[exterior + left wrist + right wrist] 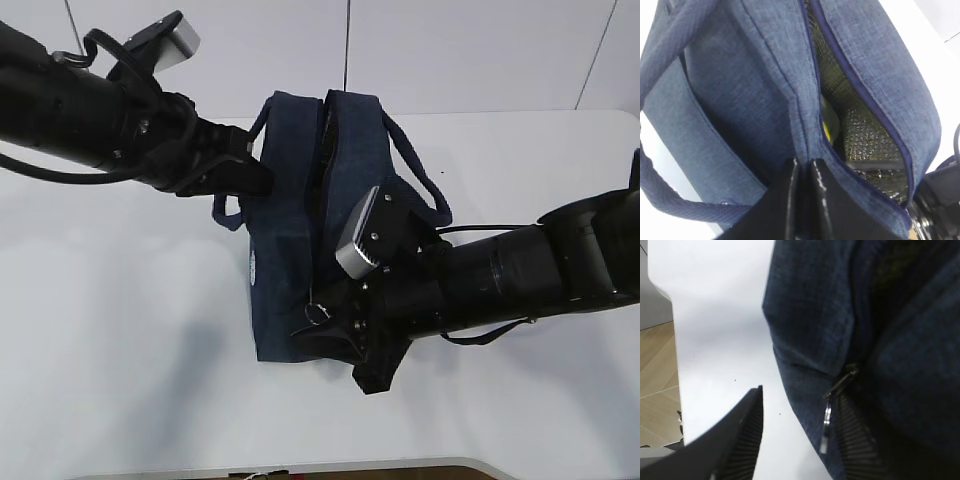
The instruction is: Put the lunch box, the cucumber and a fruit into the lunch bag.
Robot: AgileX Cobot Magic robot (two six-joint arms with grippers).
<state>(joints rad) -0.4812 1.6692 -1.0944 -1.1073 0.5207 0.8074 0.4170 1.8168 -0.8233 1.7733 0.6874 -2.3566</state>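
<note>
We see the lunch bag (290,250) on the white desk (120,330). At the bag's near end our right gripper (335,335) has its jaws spread, with the ring pull (827,412) between them. At its far end our left gripper (804,200) pinches the rim. Something yellow (827,129) shows inside.

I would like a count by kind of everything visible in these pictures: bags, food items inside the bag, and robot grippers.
Bags: 1, the lunch bag, zipper partly open.
Food items showing inside: 1, a yellow piece, mostly hidden.
Grippers: 2, the left gripper shut on the bag's edge, the right gripper open at the zipper pull.
Total: 4
</note>
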